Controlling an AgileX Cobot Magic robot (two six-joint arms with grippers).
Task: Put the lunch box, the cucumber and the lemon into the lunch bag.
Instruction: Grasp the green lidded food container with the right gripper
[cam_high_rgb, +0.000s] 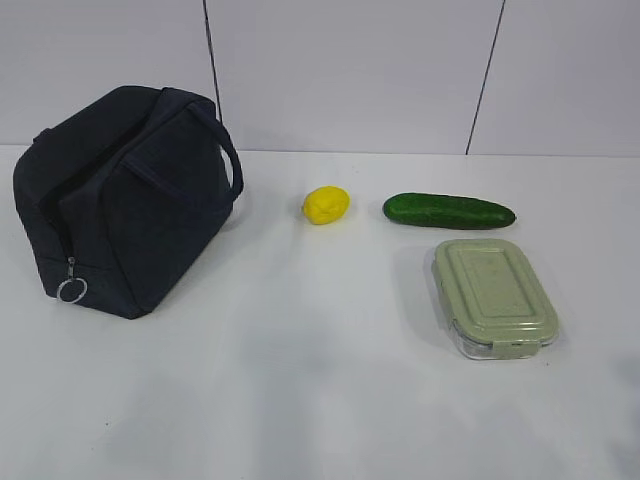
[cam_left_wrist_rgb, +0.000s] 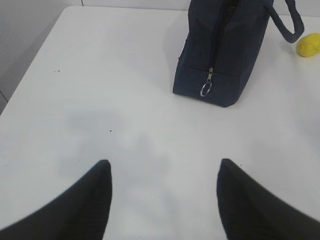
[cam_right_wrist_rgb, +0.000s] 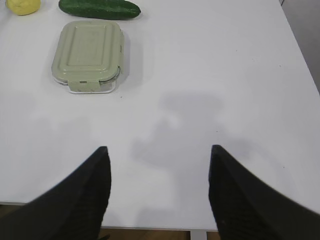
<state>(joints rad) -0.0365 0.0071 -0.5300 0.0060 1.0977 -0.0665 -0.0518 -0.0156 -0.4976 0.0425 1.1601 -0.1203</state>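
The dark navy lunch bag (cam_high_rgb: 125, 200) stands at the left, its zipper open, the silver ring pull (cam_high_rgb: 71, 290) hanging at its near end; it also shows in the left wrist view (cam_left_wrist_rgb: 225, 50). The yellow lemon (cam_high_rgb: 326, 205) lies mid-table, the dark green cucumber (cam_high_rgb: 449, 211) to its right, and the lunch box (cam_high_rgb: 494, 297) with its pale green lid in front of the cucumber. My left gripper (cam_left_wrist_rgb: 163, 167) is open and empty, well short of the bag. My right gripper (cam_right_wrist_rgb: 158, 152) is open and empty, near the table's front edge, short of the lunch box (cam_right_wrist_rgb: 88, 55). Neither gripper shows in the exterior view.
The white table (cam_high_rgb: 320, 400) meets a pale wall at the back. Its left edge (cam_left_wrist_rgb: 30, 65) shows in the left wrist view, its right edge (cam_right_wrist_rgb: 300, 50) and front edge in the right wrist view.
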